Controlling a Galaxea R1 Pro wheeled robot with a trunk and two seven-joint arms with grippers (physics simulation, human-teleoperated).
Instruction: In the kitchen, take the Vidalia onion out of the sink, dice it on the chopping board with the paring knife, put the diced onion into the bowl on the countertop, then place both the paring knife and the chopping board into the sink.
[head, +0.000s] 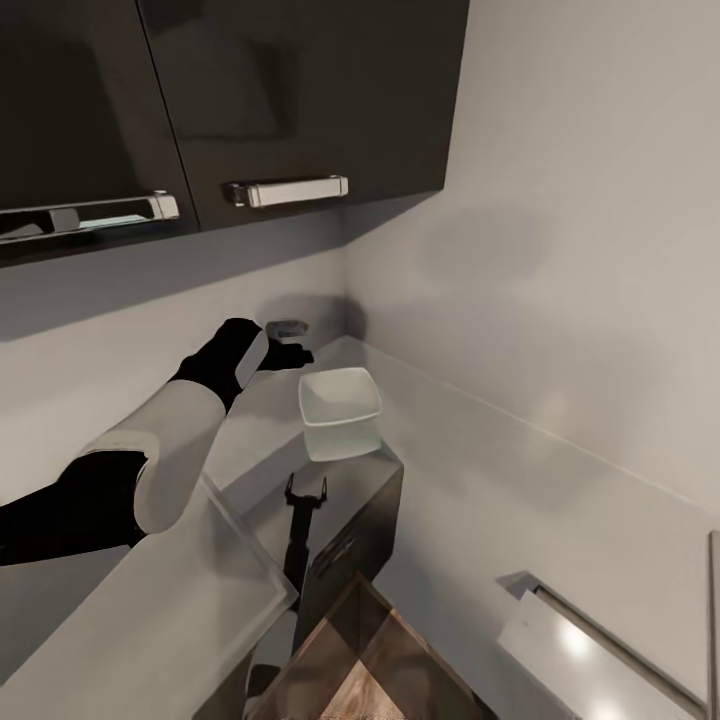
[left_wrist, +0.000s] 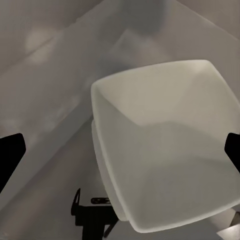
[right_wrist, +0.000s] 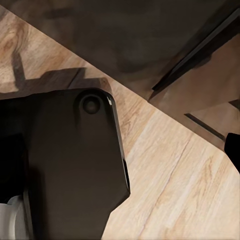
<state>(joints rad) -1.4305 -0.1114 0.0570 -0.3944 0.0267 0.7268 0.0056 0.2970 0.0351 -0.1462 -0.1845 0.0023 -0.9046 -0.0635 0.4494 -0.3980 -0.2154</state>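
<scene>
The white squarish bowl (head: 340, 410) stands on the grey countertop (head: 150, 620) near the wall corner, and its inside looks empty (left_wrist: 165, 150). My left gripper (head: 293, 355) hovers just beyond and above the bowl's far-left rim. In the left wrist view that gripper (left_wrist: 120, 152) is open, with its dark fingertips (left_wrist: 10, 155) wide apart on either side of the bowl. My right gripper (head: 306, 492) hangs below the counter's end, in front of the dark cabinet, with its two prongs apart and nothing between them. The onion, chopping board, paring knife and sink are out of view.
Dark upper cabinets with chrome handles (head: 285, 190) hang over the counter. White walls meet in a corner behind the bowl. A dark base cabinet (head: 355, 540) stands under the counter's end, above wooden floor (head: 370, 660). A pale ledge (head: 600, 660) lies low at the right.
</scene>
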